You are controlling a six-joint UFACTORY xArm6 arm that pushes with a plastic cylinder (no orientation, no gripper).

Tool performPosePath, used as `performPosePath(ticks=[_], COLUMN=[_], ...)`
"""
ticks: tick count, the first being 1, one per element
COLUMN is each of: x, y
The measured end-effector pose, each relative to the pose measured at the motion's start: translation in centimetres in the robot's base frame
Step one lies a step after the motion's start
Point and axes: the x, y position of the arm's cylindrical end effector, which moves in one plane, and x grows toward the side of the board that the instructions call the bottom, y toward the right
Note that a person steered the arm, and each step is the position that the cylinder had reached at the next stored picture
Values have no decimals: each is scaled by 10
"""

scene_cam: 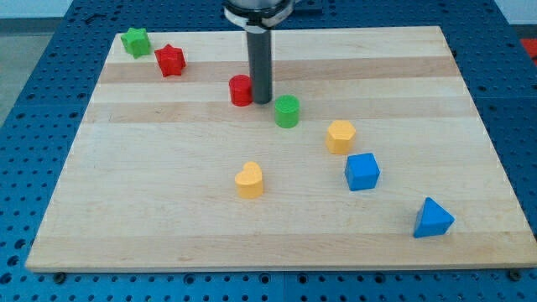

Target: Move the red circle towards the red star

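Observation:
The red circle [242, 90] sits on the wooden board [168, 210] a little above its middle. My tip [262, 101] stands right against the red circle's right side, between it and the green circle [287, 111]. The red star [170, 60] lies up and to the left of the red circle, near the board's top left corner. The green star [135, 41] is just left of and above the red star.
A yellow hexagon [341, 136] lies right of the green circle. A blue cube [362, 171] is below it. A yellow heart [249, 179] lies at the lower middle. A blue triangle [433, 219] sits at the lower right.

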Motion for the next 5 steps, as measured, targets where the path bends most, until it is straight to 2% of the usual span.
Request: performPosePath(ticks=[2, 5], x=[0, -4], y=[-42, -43])
